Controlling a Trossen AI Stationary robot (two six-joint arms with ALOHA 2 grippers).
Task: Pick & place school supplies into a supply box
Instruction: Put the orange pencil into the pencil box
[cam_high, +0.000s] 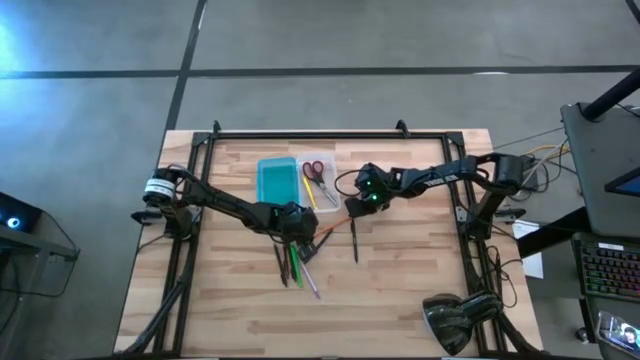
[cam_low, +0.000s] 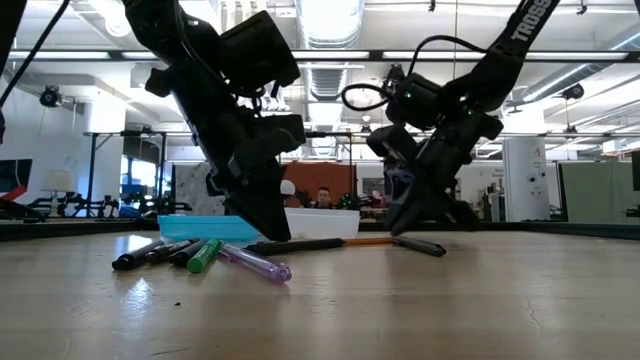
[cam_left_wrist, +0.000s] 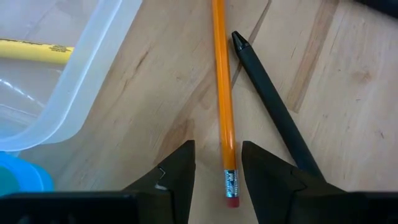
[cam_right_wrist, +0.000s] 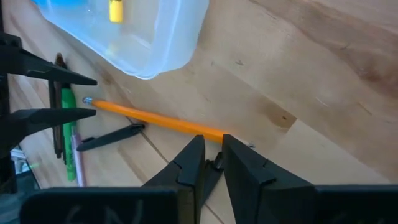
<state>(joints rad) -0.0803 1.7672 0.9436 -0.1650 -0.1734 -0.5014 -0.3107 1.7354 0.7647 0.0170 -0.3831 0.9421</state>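
An orange pencil (cam_left_wrist: 222, 93) lies flat on the wooden table between my two grippers. My left gripper (cam_left_wrist: 217, 168) is open, its fingers on either side of the pencil's eraser end (cam_left_wrist: 231, 190) without touching it. My right gripper (cam_right_wrist: 213, 146) stands at the pencil's pointed end (cam_right_wrist: 211, 132) with a narrow gap between its fingers. The supply box (cam_high: 285, 182) lies open beyond them, with a teal lid half (cam_high: 275, 180) and a clear tray half (cam_right_wrist: 155, 43). A yellow pencil (cam_left_wrist: 31, 50) lies in the tray. Red-handled scissors (cam_high: 318, 172) lie at the tray half. My right gripper comes slanting down at the orange pencil's pointed end (cam_right_wrist: 211, 132). The pencil runs behind one fingertip (cam_right_wrist: 231, 144), which hides that spot, so I cannot tell whether it touches. The pencil lies flat on the table.
A black pen (cam_left_wrist: 273, 106) lies close beside the orange pencil. Several pens, a green one (cam_low: 205, 255) and a purple one (cam_low: 255, 264) among them, lie in a bunch near my left gripper toward the near edge. A black frame (cam_high: 300, 133) runs around the tabletop.
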